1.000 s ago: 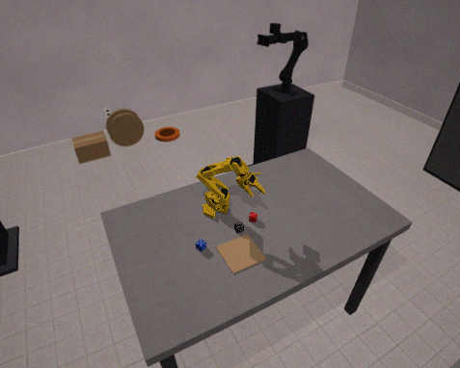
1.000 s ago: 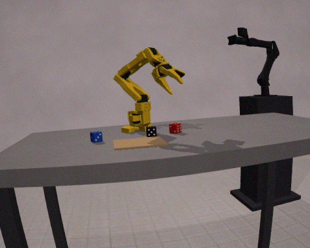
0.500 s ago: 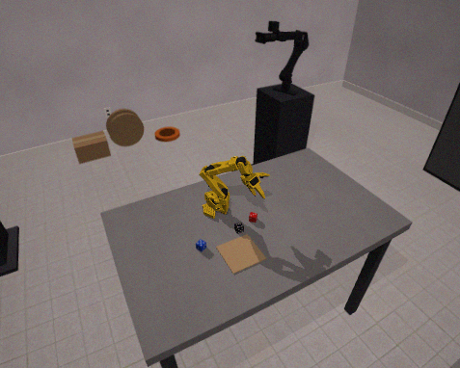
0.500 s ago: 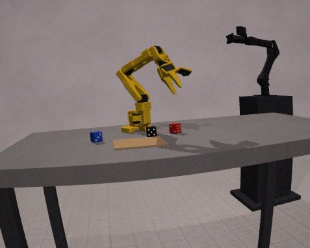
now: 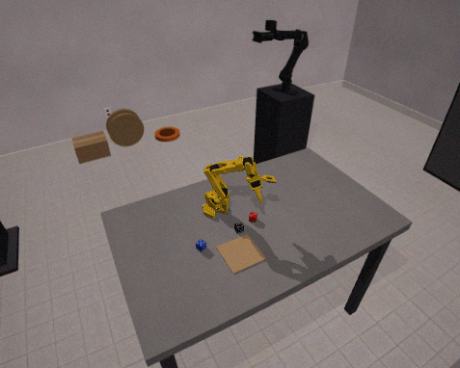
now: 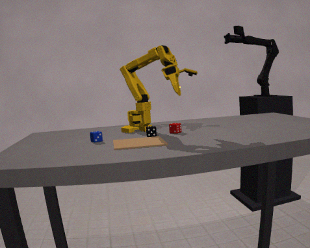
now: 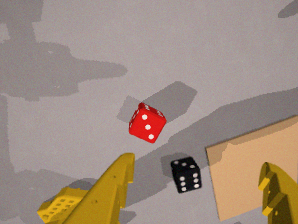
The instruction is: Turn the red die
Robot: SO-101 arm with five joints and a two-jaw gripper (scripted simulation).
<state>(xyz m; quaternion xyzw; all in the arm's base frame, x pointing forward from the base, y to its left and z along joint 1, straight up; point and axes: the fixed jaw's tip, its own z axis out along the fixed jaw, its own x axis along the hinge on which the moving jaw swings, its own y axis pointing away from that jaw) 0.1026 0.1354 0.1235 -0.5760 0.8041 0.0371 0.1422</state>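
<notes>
Three small dice on grey table (image 5: 322, 212): red cube (image 7: 147, 123) mid-frame, black cube (image 7: 186, 175) below it beside tan flat mat (image 7: 252, 165), blue cube (image 5: 201, 245) leftward; yellow gripper (image 6: 184, 82) spread, empty, above.

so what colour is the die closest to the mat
Black with white pips, sitting just off the tan mat's edge; the wrist view shows it best.

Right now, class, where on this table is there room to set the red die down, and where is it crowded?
The tan mat carries no dice, so it is free. The crowded strip lies between its far edge and the arm's base, where the black die and red die sit. The blue die borders its left.
</notes>
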